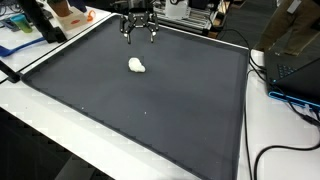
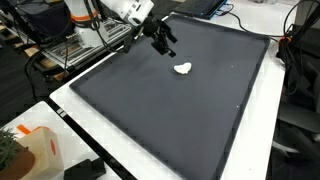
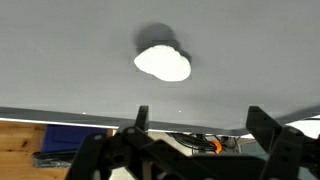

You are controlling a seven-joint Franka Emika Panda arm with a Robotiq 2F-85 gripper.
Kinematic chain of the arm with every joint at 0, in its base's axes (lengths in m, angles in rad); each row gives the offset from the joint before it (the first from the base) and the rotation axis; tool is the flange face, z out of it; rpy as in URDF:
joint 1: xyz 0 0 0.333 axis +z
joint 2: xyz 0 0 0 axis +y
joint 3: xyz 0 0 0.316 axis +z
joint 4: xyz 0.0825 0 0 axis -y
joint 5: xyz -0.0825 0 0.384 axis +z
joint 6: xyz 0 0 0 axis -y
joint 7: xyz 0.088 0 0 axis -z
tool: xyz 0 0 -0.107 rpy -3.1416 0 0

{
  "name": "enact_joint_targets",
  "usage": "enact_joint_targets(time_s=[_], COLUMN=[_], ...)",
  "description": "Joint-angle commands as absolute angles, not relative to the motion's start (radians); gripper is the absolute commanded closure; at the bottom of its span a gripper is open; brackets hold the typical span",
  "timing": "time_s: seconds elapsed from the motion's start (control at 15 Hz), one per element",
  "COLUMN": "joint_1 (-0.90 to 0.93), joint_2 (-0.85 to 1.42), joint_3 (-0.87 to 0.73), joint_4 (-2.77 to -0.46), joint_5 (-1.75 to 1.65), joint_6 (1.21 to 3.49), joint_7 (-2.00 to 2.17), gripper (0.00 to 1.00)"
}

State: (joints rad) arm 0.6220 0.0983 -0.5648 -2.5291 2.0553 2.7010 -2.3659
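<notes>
Fingers (image 3: 262,125) of the gripper (image 1: 139,36) stand wide apart with nothing between them. 2 dark tips show at the bottom of the wrist view, and the gripper body below them is cut off by the frame edge.

The arm is cut off at the top edge in an exterior view, with only its white end showing at upper left (image 2: 128,10). In the wrist view, the strip below the mat edge is blurred: wood colour, a blue patch and some cable, none of it identifiable.

Surroundings:
- The dark grey mat (image 1: 160,115) fills most of the frame in both exterior views and lies on a white table (image 1: 40,135).
- A laptop (image 1: 292,62) and black cables (image 1: 283,150) sit at right, off the mat.
- A tan box (image 2: 38,152) sits at lower left.
- Nothing lies between the gripper and the lump.

1 white lump (image 1: 137,66) lies on the mat, upper centre-left, just below the gripper in frame and not touching it. It is small, rounded and uneven in outline, and casts a soft shadow (image 3: 160,40). Its material cannot be made out.
</notes>
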Motion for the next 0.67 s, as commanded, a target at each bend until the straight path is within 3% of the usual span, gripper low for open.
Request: enact_joint_targets(time_s=[0.0, 0.6], joint_1=[0.612, 0.635], joint_2=[0.126, 0.176], joint_3=[-0.580, -0.569], joint_4=[-2.511, -2.490], joint_5=[2.168, 2.299], joint_6=[2.677, 2.704], joint_7=[-2.488, -2.596], gripper=[0.00, 0.00])
